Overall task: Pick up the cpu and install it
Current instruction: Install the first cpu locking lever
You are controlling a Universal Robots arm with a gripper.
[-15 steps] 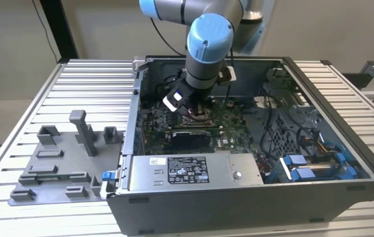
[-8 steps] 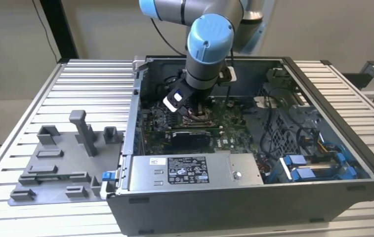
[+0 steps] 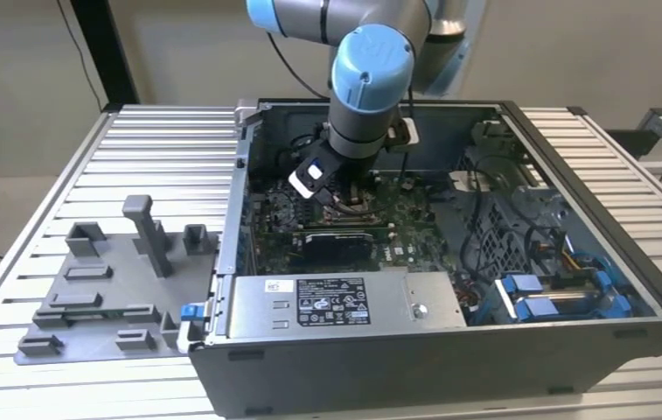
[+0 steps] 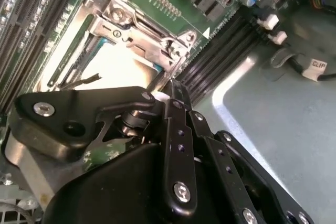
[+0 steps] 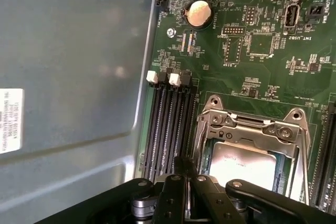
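Note:
The cpu (image 5: pixel 244 163), a flat pale silver square, lies in the motherboard socket inside the metal socket frame (image 5: pixel 252 127); the second wrist view shows it as the bright cpu (image 4: pixel 118 69). My gripper (image 5: pixel 185 167) hangs low over the socket's edge on the memory-slot side, shut to a narrow tip. In the second wrist view the gripper (image 4: pixel 165 92) has its tip against the thin socket lever (image 4: pixel 160 80); whether the lever is pinched is hidden. In the exterior view the gripper (image 3: pixel 351 194) is down inside the open computer case (image 3: pixel 610 179).
Black memory slots (image 5: pixel 168 124) run beside the socket, with a coin battery (image 5: pixel 199 13) further along the board. The power supply (image 3: pixel 343 302) fills the case's near side, with blue drive brackets at the exterior view's right. Grey fixture blocks (image 3: pixel 109 280) stand on the slatted table at its left.

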